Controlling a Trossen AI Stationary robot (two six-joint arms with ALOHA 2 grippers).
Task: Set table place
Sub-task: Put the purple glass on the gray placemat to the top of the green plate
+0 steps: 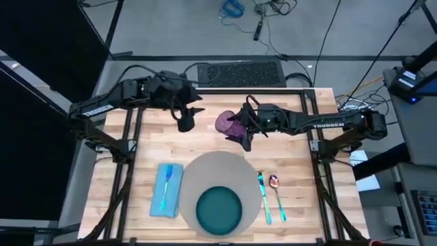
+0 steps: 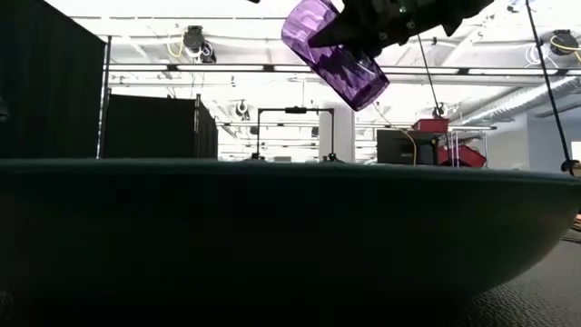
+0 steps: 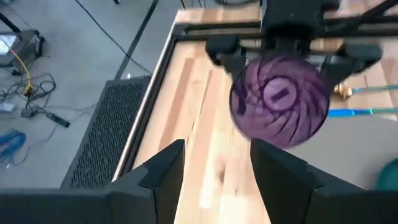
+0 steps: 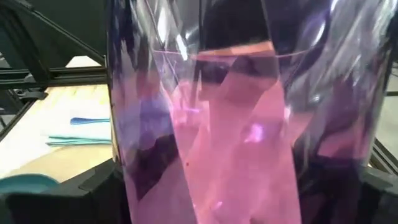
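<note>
Bare table (image 1: 205,140) between the grippers; mat (image 1: 220,171) and cutlery (image 1: 264,198) crowding the front.

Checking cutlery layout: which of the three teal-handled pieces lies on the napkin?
The fork, alone on the light-blue napkin left of the mat. The knife and spoon lie on bare table, right of it.

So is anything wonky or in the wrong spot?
Only the purple cup. It is not on the table yet: the right claw holds it up in the air, tilted. The plate sits on the mat near the front edge, not in the middle. Nothing looks spilled or broken.
</note>
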